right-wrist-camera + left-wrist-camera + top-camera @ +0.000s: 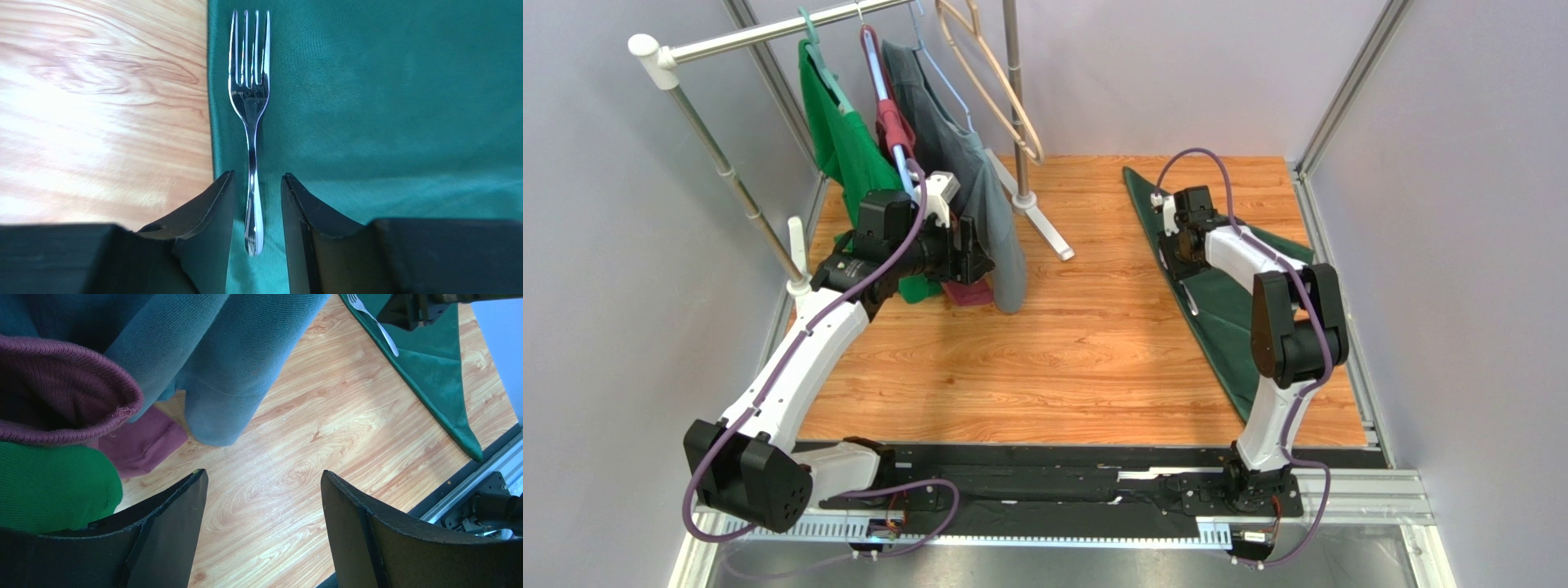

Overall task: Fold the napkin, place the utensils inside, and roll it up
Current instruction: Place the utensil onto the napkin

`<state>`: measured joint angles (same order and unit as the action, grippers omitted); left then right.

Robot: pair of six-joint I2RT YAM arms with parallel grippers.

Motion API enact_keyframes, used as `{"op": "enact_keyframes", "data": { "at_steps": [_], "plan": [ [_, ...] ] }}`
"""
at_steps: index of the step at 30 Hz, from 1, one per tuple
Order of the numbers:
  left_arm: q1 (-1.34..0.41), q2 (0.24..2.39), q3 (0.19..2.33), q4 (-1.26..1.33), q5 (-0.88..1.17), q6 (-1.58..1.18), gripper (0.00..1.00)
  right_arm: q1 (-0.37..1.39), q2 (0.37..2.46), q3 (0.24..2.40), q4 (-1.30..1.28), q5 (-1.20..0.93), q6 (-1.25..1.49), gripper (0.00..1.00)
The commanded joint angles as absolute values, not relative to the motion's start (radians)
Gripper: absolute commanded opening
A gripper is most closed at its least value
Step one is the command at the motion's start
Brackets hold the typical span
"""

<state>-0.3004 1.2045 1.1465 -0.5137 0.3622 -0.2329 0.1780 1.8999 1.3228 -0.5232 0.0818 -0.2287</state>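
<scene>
The fork (250,110) lies flat on the folded napkin (380,122), just inside its left edge, at the right side of the surface (98,110). The right pincer (258,205) straddles the handle, partly open with a gap on either side, gripping nothing. The left pincer (264,520) stands wide and empty beside hanging clothes (233,367). Folding and placing look done; rolling remains.

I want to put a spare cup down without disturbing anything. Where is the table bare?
The broad middle of the wooden table, between the hanging grey-green shirt and the dark green cloth napkin, is free. Crowded: the far-left corner under the clothes, and the napkin, with the slim silver fork and right gripper.
</scene>
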Motion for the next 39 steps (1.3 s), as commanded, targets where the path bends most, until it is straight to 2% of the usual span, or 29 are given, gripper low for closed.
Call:
{"op": "enact_keyframes", "data": {
  "at_steps": [1, 8, 13, 18, 21, 27, 32, 39],
  "plan": [
    [-0.295, 1.195, 1.147, -0.497, 0.373, -0.221, 0.77, 0.175, 1.728, 1.333, -0.523, 0.074, -0.180, 0.38],
    [-0.302, 1.181, 1.137, -0.473, 0.356, -0.216, 0.76, 0.155, 1.517, 1.304, -0.523, 0.238, 0.050, 0.39],
    [-0.423, 1.154, 1.131, -0.468, 0.227, -0.172, 0.76, 0.152, 1.453, 1.200, -0.551, 0.187, 0.147, 0.38],
    [-0.543, 1.173, 1.160, -0.457, 0.192, -0.228, 0.76, 0.152, 1.421, 1.089, -0.555, 0.134, 0.309, 0.37],
    [-0.624, 1.212, 1.169, -0.416, 0.158, -0.276, 0.76, 0.152, 1.407, 1.039, -0.606, 0.092, 0.420, 0.36],
    [-0.765, 1.374, 1.177, -0.253, 0.179, -0.383, 0.75, 0.114, 1.353, 0.963, -0.719, 0.204, 0.529, 0.36],
    [-0.773, 1.535, 1.184, -0.144, 0.256, -0.497, 0.75, 0.080, 1.330, 0.917, -0.784, 0.158, 0.640, 0.36],
    [-0.765, 1.617, 1.236, -0.129, 0.230, -0.446, 0.75, 0.057, 1.419, 0.925, -0.739, 0.181, 0.669, 0.33]
  ]
}}
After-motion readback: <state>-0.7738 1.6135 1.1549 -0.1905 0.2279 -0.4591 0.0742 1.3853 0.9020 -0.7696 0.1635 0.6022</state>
